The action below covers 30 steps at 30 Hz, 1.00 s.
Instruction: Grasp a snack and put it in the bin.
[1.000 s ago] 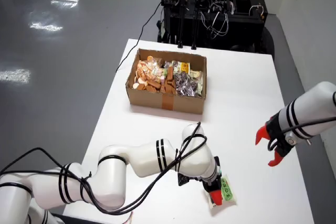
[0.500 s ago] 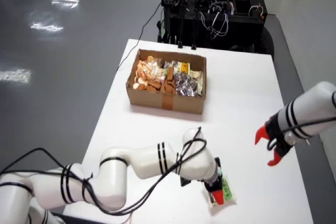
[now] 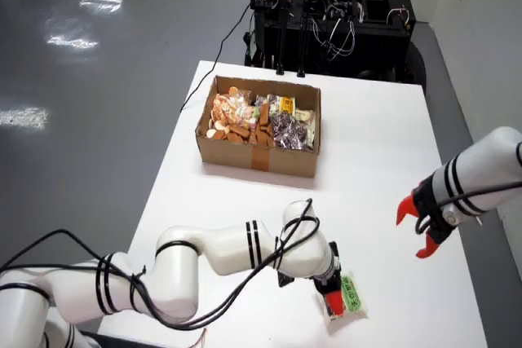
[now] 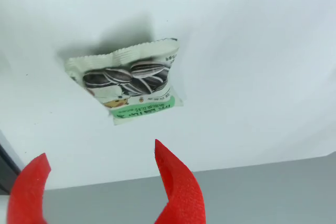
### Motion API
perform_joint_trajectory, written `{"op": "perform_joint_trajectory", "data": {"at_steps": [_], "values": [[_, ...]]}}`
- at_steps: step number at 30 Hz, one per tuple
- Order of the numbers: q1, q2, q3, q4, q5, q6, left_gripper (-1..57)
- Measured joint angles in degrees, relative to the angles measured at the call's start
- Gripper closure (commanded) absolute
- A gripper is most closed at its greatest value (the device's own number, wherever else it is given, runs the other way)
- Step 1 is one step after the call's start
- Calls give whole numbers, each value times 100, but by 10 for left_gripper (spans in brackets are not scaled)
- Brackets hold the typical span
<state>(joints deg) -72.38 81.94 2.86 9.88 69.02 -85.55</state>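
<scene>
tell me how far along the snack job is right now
Early. The cardboard box already holds many snacks. In hand: the gripper hangs open above the sunflower seed packet, which lies flat on the white table, not yet grasped. Left: close on it, lift, carry and drop it in the box.

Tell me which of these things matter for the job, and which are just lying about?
Part of the job:
- snack packet, lying on the white table
- working arm's tool, open, over the packet
- cardboard box of snacks

Just there:
- second arm, idle
- black equipment rack

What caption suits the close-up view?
Open red gripper hovering near a sunflower-seed snack packet lying on the white table.
</scene>
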Motion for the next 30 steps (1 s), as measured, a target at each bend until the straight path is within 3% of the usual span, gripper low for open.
{"op": "perform_joint_trajectory", "data": {"at_steps": [17,30], "values": [[124,250,247,19,-754,-103,141],[81,398,309,181,-1011,-122,141]]}}
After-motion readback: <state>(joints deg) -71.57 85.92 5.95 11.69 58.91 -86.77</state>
